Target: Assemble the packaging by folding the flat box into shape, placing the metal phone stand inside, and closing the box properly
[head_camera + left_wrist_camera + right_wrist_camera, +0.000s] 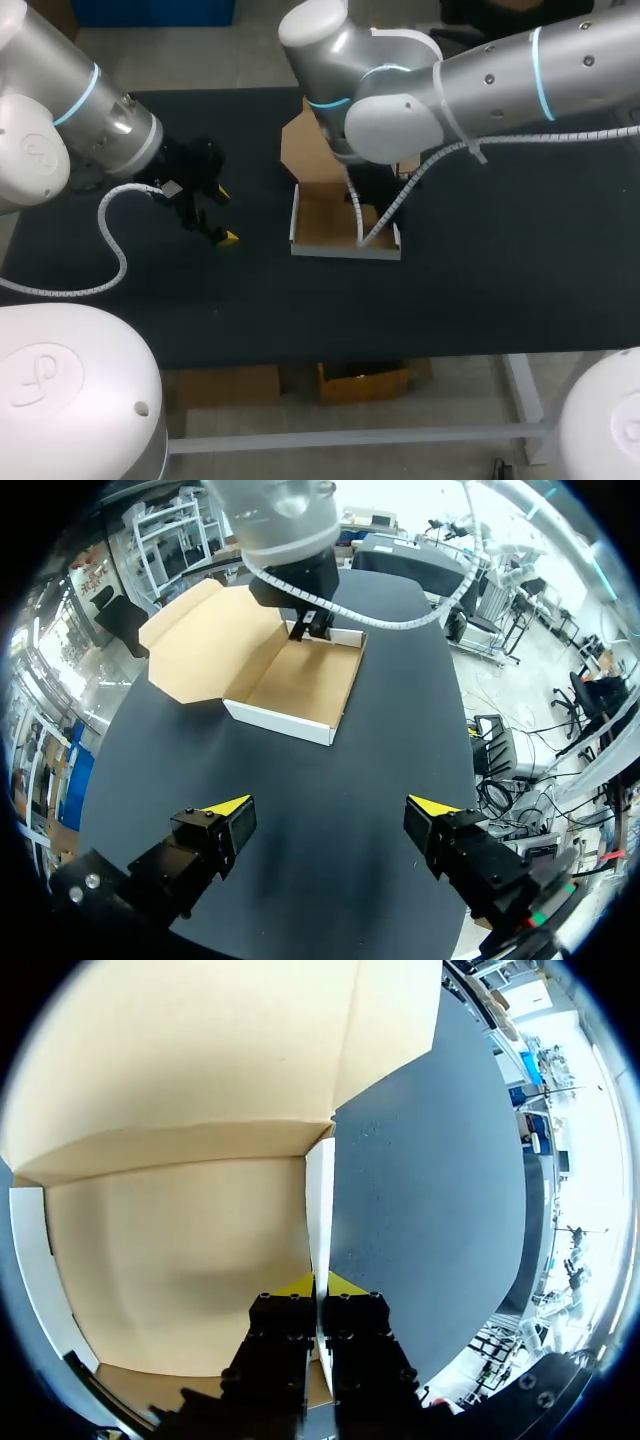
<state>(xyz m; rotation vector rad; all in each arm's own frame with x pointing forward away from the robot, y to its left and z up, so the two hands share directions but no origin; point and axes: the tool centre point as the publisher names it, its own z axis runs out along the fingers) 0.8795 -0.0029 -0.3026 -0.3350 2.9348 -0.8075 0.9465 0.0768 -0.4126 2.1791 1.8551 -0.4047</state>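
On black table (500, 290) — open box (325, 222)

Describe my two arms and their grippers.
The left arm and right arm are rounded silver-grey tubes with white joint caps and a glowing blue ring. A white ribbed hose runs along each. The left gripper and right gripper are black, each with two blocky fingers ending in yellow tips.
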